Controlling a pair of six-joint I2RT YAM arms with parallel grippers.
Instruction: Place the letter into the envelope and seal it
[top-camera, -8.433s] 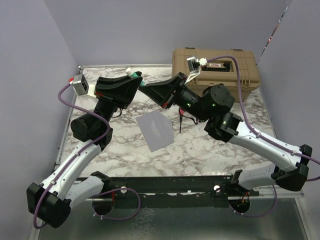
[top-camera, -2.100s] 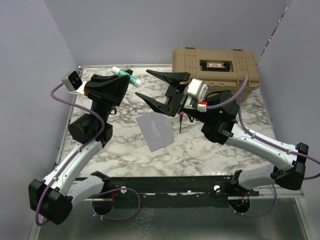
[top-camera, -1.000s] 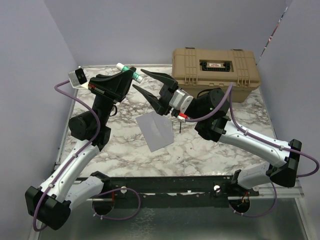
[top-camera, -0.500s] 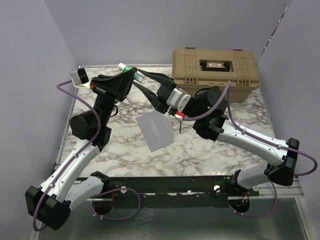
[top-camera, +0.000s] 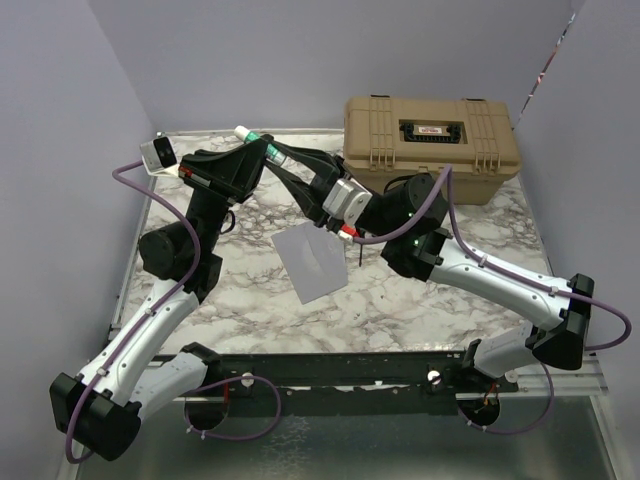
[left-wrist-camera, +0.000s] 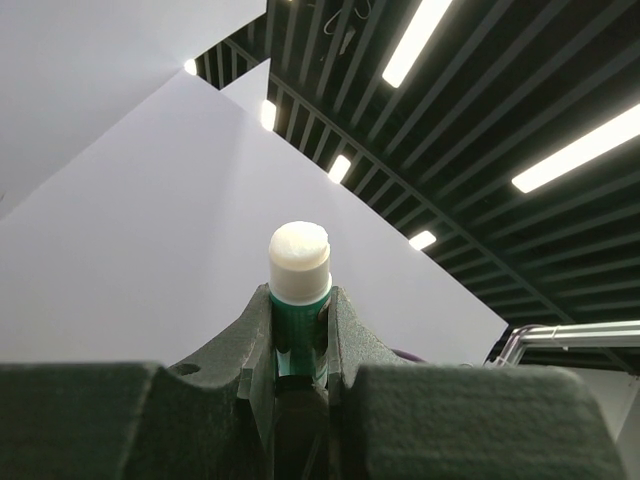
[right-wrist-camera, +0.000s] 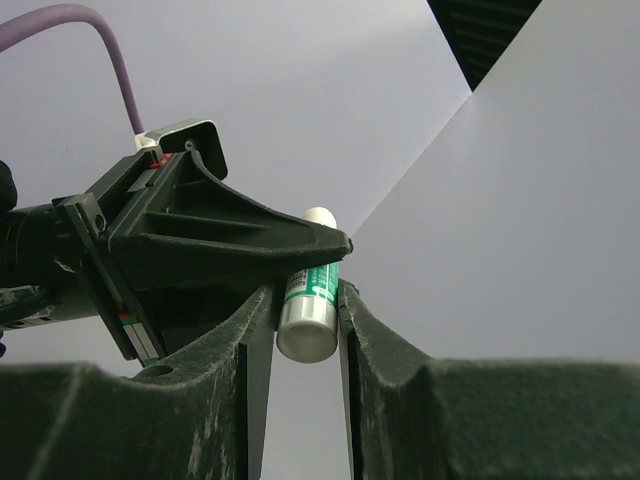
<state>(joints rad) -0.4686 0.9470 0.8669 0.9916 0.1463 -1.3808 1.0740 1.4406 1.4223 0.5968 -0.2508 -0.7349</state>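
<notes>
Marble counter (top-camera: 420, 290), carrying a tan hard case (top-camera: 430, 140) at back right and the grey envelope (top-camera: 315, 260) lying flat at centre, below the raised arms. Left end effector (top-camera: 262, 152) clamped on a green-and-white glue stick (top-camera: 248, 135), held aloft. Right end effector (right-wrist-camera: 305, 292): fingers set close on either side of the stick's nearer end; whether they grip it cannot be told.

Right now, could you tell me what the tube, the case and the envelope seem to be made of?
Tube: probably plastic, glossy; smooth white cap, printed green label.
Case: hard tan plastic, matte; moulded ribs and latches.
Envelope: likely grey paper, matte; it lies thin and flat with a faint crease.
</notes>
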